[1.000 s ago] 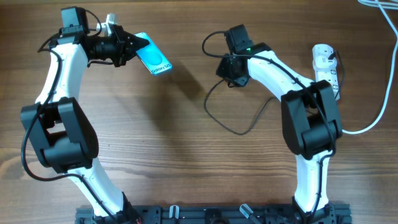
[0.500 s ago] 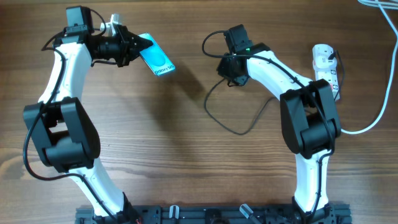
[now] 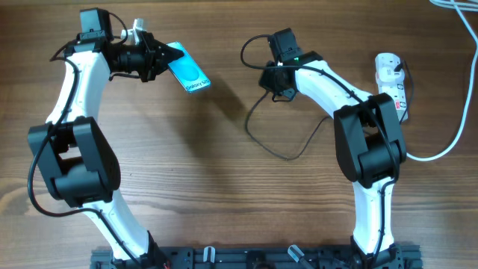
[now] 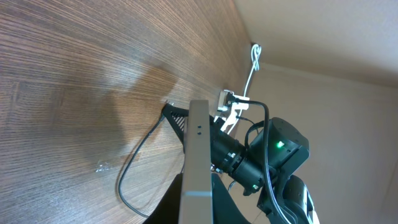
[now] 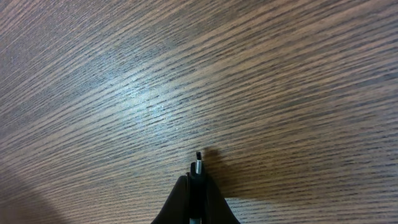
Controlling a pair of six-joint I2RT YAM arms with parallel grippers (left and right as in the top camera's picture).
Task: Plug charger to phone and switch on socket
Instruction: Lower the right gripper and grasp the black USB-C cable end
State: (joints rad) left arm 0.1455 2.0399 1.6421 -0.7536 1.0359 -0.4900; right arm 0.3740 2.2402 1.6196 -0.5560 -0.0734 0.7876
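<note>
My left gripper (image 3: pixel 166 58) is shut on the phone (image 3: pixel 189 72), which has a cyan-teal screen and is held tilted above the table at the back left. In the left wrist view the phone (image 4: pixel 198 155) shows edge-on between the fingers. My right gripper (image 3: pixel 270 84) is shut on the charger plug (image 5: pixel 198 169), whose metal tip pokes out just above the wood. The thin black charger cable (image 3: pixel 258 134) loops across the table's middle. The white socket (image 3: pixel 391 78) lies at the back right.
A thick white lead (image 3: pixel 459 119) curves from the socket along the right edge. The right arm (image 4: pixel 273 155) shows in the left wrist view beyond the phone. Bare wood lies between the two grippers.
My left gripper has carried the phone slightly to the right. The right gripper with the plug has barely moved.
</note>
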